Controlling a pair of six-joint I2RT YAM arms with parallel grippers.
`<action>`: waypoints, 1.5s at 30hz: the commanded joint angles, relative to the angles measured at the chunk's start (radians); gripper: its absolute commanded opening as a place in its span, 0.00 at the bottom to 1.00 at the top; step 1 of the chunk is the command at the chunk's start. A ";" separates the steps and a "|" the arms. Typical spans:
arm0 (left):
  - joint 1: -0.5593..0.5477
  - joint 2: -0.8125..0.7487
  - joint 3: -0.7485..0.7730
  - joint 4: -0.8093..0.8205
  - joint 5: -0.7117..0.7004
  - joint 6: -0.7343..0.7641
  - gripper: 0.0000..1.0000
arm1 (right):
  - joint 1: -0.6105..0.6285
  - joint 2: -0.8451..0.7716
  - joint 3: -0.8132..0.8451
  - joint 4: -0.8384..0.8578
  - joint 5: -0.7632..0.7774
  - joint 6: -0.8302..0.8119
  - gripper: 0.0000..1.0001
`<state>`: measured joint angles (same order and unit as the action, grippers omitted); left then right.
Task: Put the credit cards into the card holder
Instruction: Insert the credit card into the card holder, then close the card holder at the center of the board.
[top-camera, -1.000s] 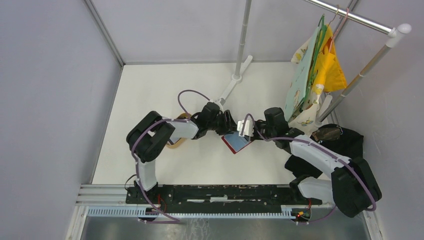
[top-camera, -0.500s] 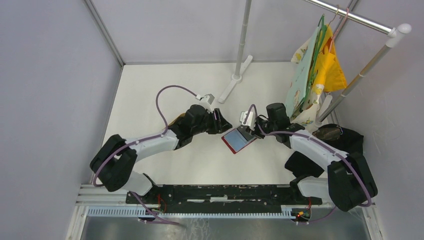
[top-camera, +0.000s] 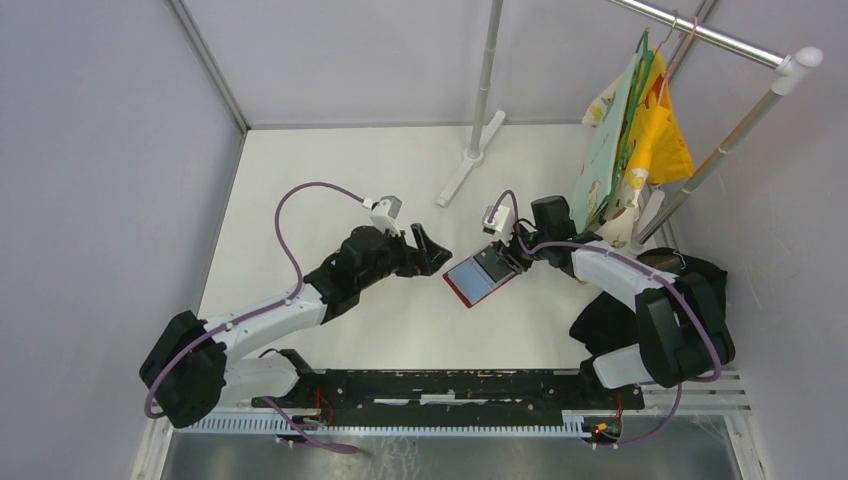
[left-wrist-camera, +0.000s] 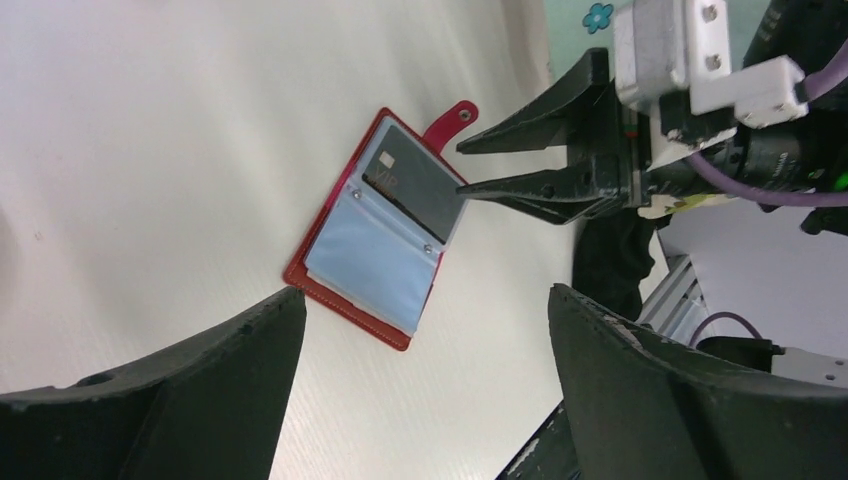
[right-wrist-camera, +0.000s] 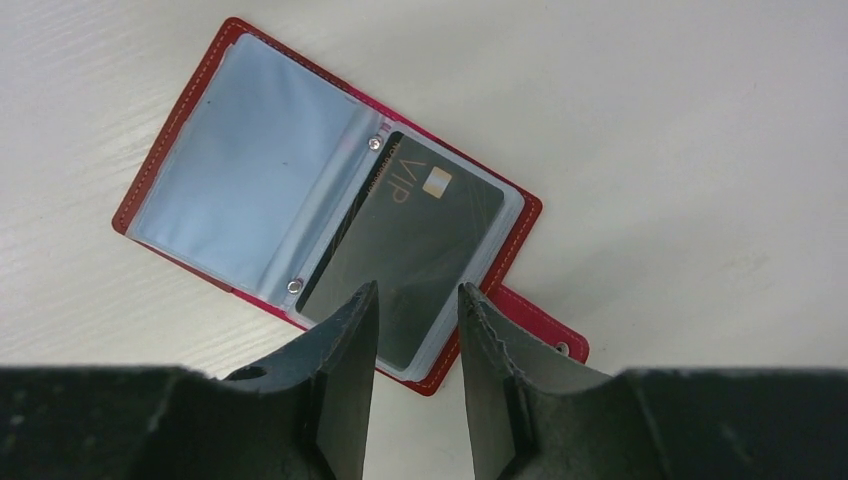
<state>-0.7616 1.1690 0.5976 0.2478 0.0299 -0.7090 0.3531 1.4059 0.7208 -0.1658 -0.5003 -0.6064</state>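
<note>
The red card holder (top-camera: 472, 282) lies open on the white table, its snap tab toward the right arm. A black credit card (right-wrist-camera: 420, 240) marked VIP sits in its right-hand pocket; the left grey-blue pocket (right-wrist-camera: 240, 190) looks empty. The holder (left-wrist-camera: 370, 255) and the card (left-wrist-camera: 415, 185) also show in the left wrist view. My left gripper (top-camera: 435, 250) is wide open and empty, just left of the holder. My right gripper (top-camera: 510, 258) hovers at the holder's tab edge, jaws a narrow gap apart and empty. No other cards are in view.
A rack's metal pole and base (top-camera: 470, 155) stand at the back. Coloured fabrics (top-camera: 630, 140) hang from a rail at the right. A black cloth (top-camera: 680, 290) lies by the right arm. The tan wooden tray is hidden.
My left arm has stretched out low to the left and its gripper has drawn back from the holder. My right gripper has opened a little, with the open holder and its black card uncovered.
</note>
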 joint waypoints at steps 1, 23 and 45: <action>-0.002 0.045 -0.013 0.024 -0.011 -0.009 0.96 | -0.028 0.036 0.055 -0.010 -0.016 0.060 0.41; -0.176 0.313 -0.024 0.091 -0.238 -0.234 0.81 | -0.157 0.231 0.103 -0.033 -0.169 0.251 0.45; -0.114 0.509 -0.078 0.391 -0.087 -0.380 0.74 | -0.160 0.306 0.115 -0.088 -0.210 0.246 0.39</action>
<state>-0.8871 1.6440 0.5537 0.5541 -0.1123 -1.0328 0.1894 1.6760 0.8272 -0.2062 -0.7109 -0.3546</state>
